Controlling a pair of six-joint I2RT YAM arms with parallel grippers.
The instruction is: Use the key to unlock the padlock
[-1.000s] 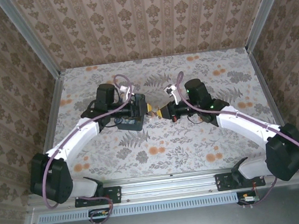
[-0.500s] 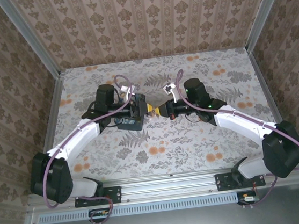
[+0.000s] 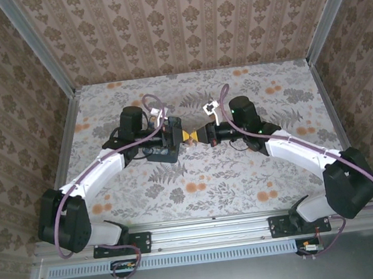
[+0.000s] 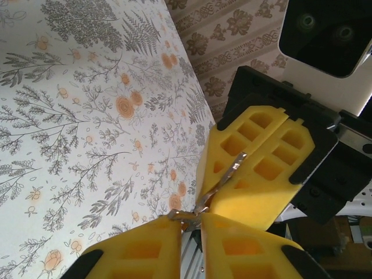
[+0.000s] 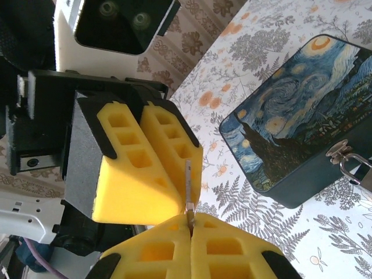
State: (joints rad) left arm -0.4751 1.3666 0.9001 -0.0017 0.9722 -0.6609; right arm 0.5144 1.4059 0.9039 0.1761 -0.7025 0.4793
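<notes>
Above floral-print tabletop, clamping the thin grey metal key in right gripper, left gripper closing on it tip to tip, its blocky yellow foam pads still slightly apart, just right of swirl-painted blue tin, padlock seemingly at its silvery clasp.

Top cam: fixed, high at near edge, looks fwd & down over the whole surface to the back wall; far off, both arms in full. L wrist cam: v. close, looks along left tool at right tool head-on, surface off to its left. R wrist cam: same, opp. way, tin at right. Shared: all 3 see the tip-to-tip spot mid-surface; wrist cams both see the key & each other's lens.
</notes>
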